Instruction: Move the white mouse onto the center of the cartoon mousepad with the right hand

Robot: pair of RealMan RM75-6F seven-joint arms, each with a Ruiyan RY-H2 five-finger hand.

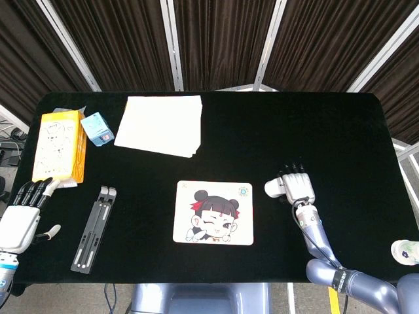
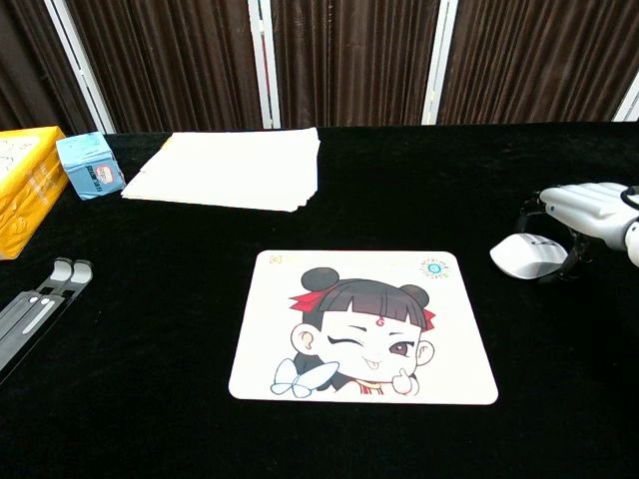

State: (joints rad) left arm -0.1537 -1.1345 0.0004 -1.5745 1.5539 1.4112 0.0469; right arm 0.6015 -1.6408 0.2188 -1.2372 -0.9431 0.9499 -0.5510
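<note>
Black-clothed surface (image 1: 314, 124), dark curtains behind. Printing on the blue carton (image 1: 97, 129) and yellow box (image 1: 60, 145) is too small to read. White mouse (image 2: 527, 256): smooth oval shell, sitting just right of the cartoon mousepad (image 2: 364, 326), off it. Right hand (image 2: 584, 212) arches over the mouse; can't tell if it's gripping. Left hand (image 1: 23, 212) holds nothing, fingers extended, at the surface's near-left corner.

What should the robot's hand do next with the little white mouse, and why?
Probably lower and close around the white mouse. The right hand sits over its right side with fingers arched down around it, but a firm grip does not show yet. The mouse lies on the black cloth, right of the cartoon mousepad, so it needs holding before moving left.
</note>
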